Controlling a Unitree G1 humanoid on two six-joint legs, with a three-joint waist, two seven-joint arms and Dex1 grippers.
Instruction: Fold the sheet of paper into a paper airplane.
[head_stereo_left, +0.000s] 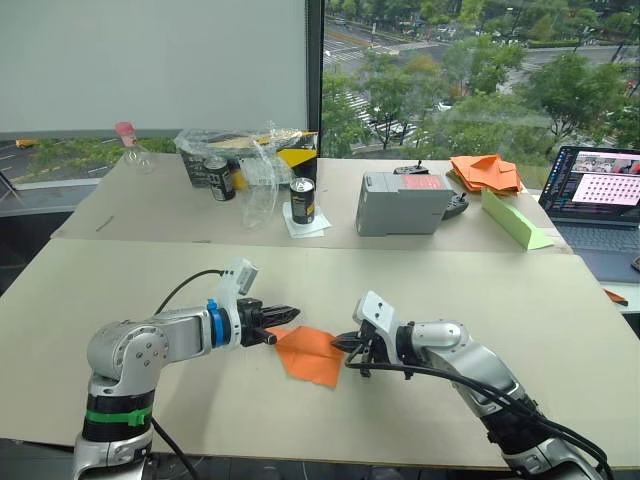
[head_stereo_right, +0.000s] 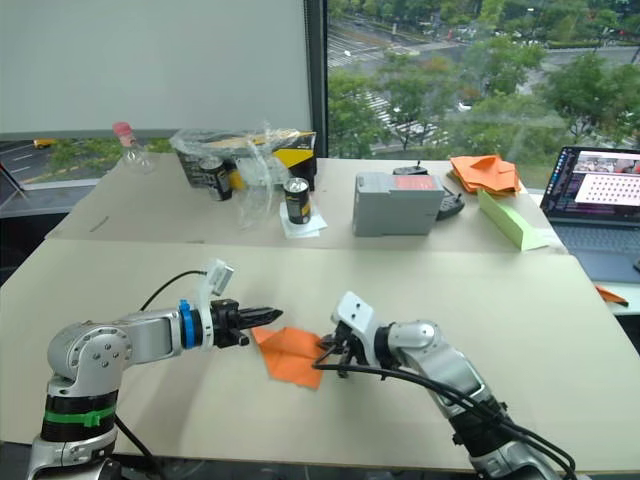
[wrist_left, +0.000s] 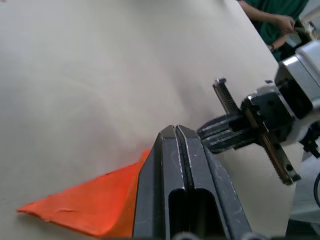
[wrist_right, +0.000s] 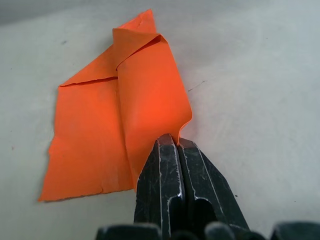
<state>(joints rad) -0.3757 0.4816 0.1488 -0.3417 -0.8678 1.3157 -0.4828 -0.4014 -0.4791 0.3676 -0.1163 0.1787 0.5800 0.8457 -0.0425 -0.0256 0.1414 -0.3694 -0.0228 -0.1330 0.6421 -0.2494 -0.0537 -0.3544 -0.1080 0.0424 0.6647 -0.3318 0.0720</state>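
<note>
The sheet of paper (head_stereo_left: 312, 358) is bright orange and partly folded into a pointed shape. It lies flat on the near beige table (head_stereo_left: 120, 300) between my two grippers. My left gripper (head_stereo_left: 292, 312) is shut, its tips over the paper's far-left corner (wrist_left: 85, 210). My right gripper (head_stereo_left: 340, 343) is shut too. Its tips (wrist_right: 172, 139) rest against the paper's right edge, where a flap (wrist_right: 150, 100) curls up slightly. I cannot tell whether either one pinches the paper.
On the far table stand a grey box (head_stereo_left: 402, 203), two cans (head_stereo_left: 302, 200), a plastic bag (head_stereo_left: 250, 150), a heap of orange paper pieces (head_stereo_left: 485, 172), a light-green paper wedge (head_stereo_left: 515, 220) and a laptop (head_stereo_left: 600, 200). A person (wrist_left: 270, 15) stands to the right of the table.
</note>
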